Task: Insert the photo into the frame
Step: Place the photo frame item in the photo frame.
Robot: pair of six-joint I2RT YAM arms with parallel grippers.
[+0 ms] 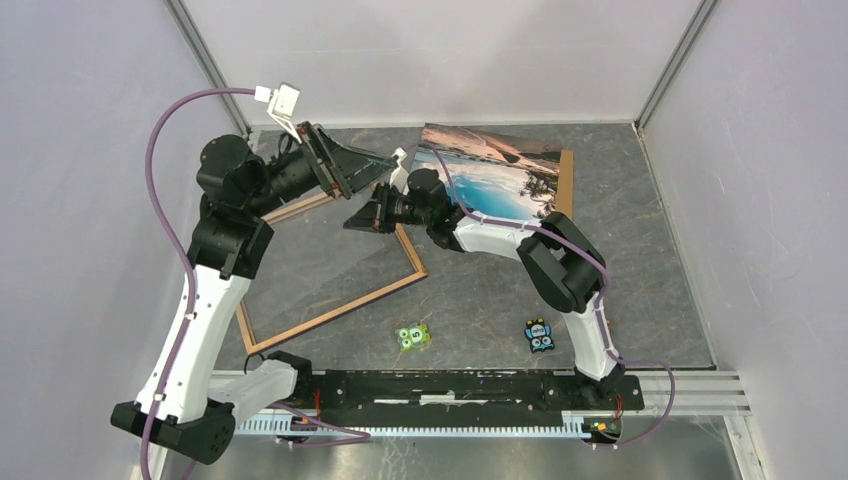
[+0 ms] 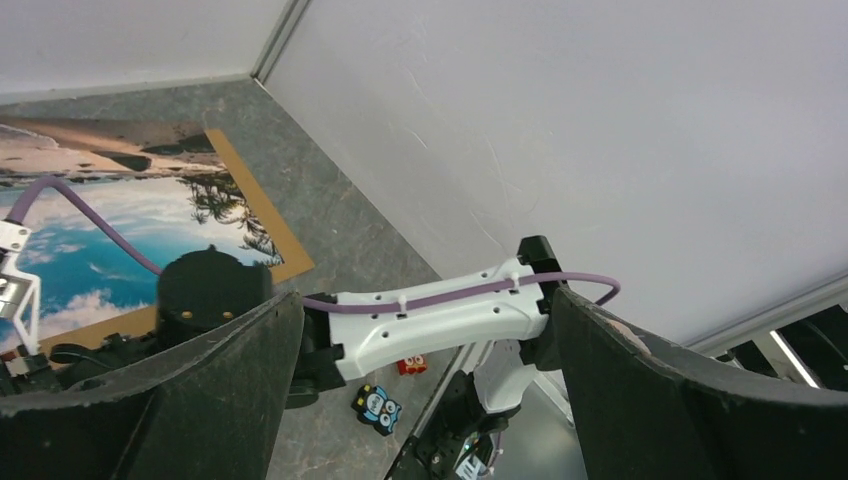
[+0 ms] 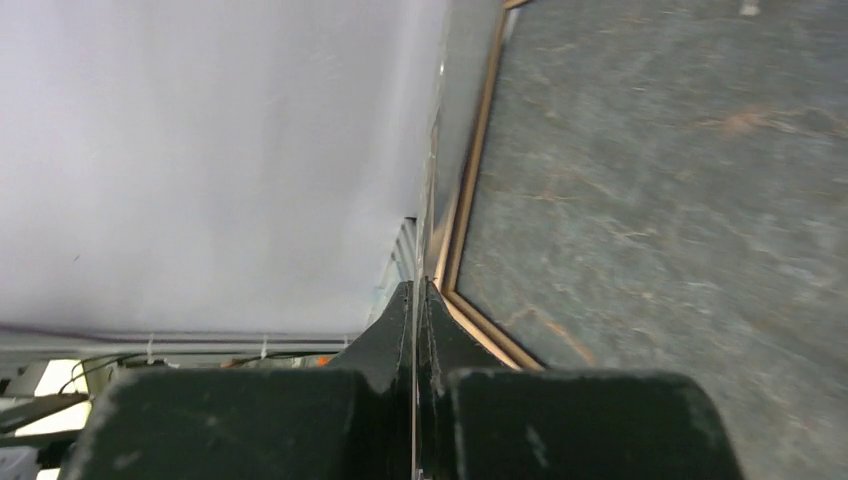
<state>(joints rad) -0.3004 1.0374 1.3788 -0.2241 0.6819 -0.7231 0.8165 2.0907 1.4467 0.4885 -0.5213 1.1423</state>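
The frame [image 1: 330, 315] lies light wood side up on the left half of the table. Its rail also shows in the right wrist view [image 3: 470, 190]. The photo [image 1: 490, 175] lies picture up on a brown backing board [image 1: 566, 180] at the back right. It shows in the left wrist view too [image 2: 110, 230]. My right gripper [image 1: 352, 220] is over the frame's far right part, shut [image 3: 414, 300] on a thin clear sheet [image 3: 432, 150] seen edge-on beside the rail. My left gripper [image 1: 385, 165] is raised just behind it, open and empty [image 2: 425, 400], facing the right arm.
A green figure [image 1: 412, 337] and a blue owl figure [image 1: 540, 336] lie near the front edge. The owl [image 2: 378, 408] and a small red figure [image 2: 411, 364] show under the right arm. White walls close in the table at the back and both sides.
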